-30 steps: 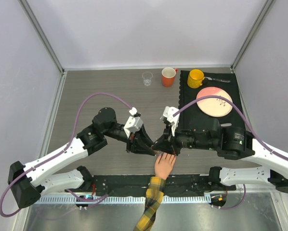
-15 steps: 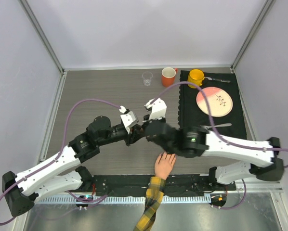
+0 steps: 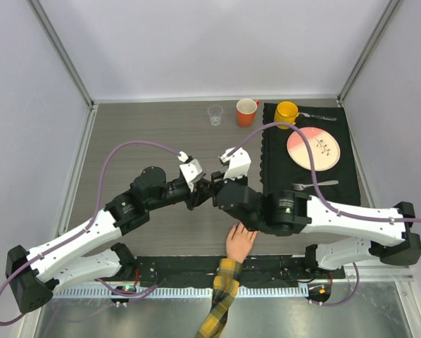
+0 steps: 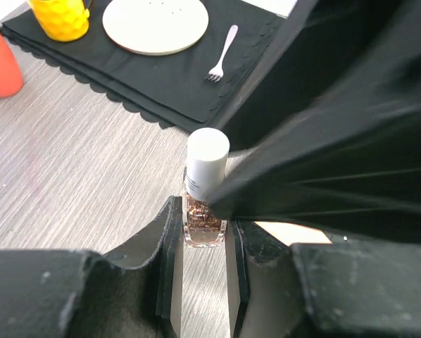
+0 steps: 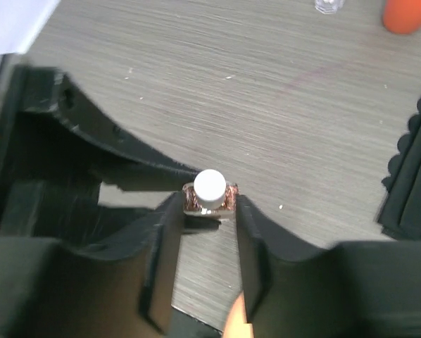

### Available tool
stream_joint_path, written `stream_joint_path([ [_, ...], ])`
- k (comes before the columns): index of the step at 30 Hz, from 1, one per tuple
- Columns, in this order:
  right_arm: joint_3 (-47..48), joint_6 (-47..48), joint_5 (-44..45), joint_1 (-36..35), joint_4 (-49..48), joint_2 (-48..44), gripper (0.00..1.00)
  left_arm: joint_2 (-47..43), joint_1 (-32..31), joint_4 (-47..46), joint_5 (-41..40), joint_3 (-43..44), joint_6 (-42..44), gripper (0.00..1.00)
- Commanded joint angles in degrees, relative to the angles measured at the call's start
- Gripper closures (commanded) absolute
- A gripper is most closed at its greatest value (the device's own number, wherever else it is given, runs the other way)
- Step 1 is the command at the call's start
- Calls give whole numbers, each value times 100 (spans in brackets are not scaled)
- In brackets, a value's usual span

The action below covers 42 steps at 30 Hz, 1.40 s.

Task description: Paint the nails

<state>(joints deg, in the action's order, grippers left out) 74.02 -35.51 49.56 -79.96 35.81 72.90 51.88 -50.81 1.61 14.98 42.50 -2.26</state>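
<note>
Nails (image 3: 239, 229) near capped, glitter-filled polish bottle (image 4: 205, 211).

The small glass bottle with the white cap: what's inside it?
Reddish-brown glittery liquid shows through the small glass bottle. The white cap hides whatever sits under it, and the black fingers of the left tool cover the bottle's sides.

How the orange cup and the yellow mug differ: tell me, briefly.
The orange cup stands on the bare table; the yellow mug stands on the black mat. The orange cup's wall looks smooth; the yellow mug's is dimpled. Both stand upright, mouths up, at the table's far edge.
</note>
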Motion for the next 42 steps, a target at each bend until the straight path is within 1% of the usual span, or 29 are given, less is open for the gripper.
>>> stream_joint_path([
  [1, -45, 456, -956, -142, -329, -566, 50, 85, 80, -873, 389, 391, 33, 100],
  [2, -45, 518, -1148, -142, -312, -741, 43, 147, 71, -838, 487, 425, 50, 100],
  [4, -72, 659, -1290, -142, -207, -952, 39, 191, 71, -802, 750, 487, 59, 100],
  [5, -80, 685, -1369, -142, -163, -1067, 37, 226, 80, -794, 1056, 505, 68, 100],
  [7, -185, 755, -1510, -134, -40, -1427, 33, 253, 71, -811, 1313, 522, 59, 100],
  [8, -230, 799, -1589, -134, -4, -1567, 32, 244, 80, -828, 1601, 522, 51, 100],
  [9, -282, 826, -1799, -134, 31, -1786, 29, 261, 80, -855, 1752, 522, 50, 100],
  [11, -458, 940, -2054, -125, 101, -2033, 27, 270, 80, -907, 2156, 531, 7, 100],
  [12, -502, 984, -2317, -125, 136, -2113, 27, 322, 80, -934, 2628, 549, -63, 100],
  [14, -616, 1080, -2573, -125, 172, -2385, 26, 393, 80, -1065, 3070, 566, -178, 100],
  [15, -651, 1124, -2713, -125, 172, -2473, 25, 489, 71, -1118, 3577, 584, -335, 100],
  [16, -730, 1168, -2976, -125, 146, -2622, 25, 551, 80, -1214, 3808, 601, -415, 100],
  [17, -757, 1238, -3083, -125, 119, -2702, 26, 604, 80, -1268, 4106, 628, -502, 100],
  [18, -775, 1274, -3223, -125, 102, -2763, 26, 665, 71, -1442, 4614, 663, -634, 100],
  [21, -828, 1415, -3900, -125, -109, -2913, 32, 894, 80, -1916, 5170, 663, -1196, 100],
  [22, -836, 1450, -4197, -125, -231, -2913, 38, 946, 71, -1997, 5225, 654, -1380, 100],
  [27, -688, 1643, -4139, -125, -294, -2756, 40, 965, 71, -2252, 5454, 619, -1584, 100],
  [28, -661, 1670, -4156, -125, -303, -2720, 44, 947, 71, -2252, 5419, 610, -1584, 100],
  [30, -591, 1748, -4209, -125, -355, -2589, 47, 956, 71, -2244, 5427, 602, -1584, 100],
  [34, -476, 1872, -4069, -125, -347, -2378, 48, 956, 71, -2270, 5515, 619, -1619, 100],
  [37, -388, 1924, -4016, -125, -373, -2298, 54, 956, 71, -2261, 5507, 619, -1619, 100],
  [38, -371, 1933, -4016, -125, -373, -2298, 58, 956, 71, -2261, 5489, 619, -1619, 100],
  [42, -371, 1942, -4042, -125, -373, -2324, 64, 965, 62, -2261, 5498, 628, -1628, 100],
])
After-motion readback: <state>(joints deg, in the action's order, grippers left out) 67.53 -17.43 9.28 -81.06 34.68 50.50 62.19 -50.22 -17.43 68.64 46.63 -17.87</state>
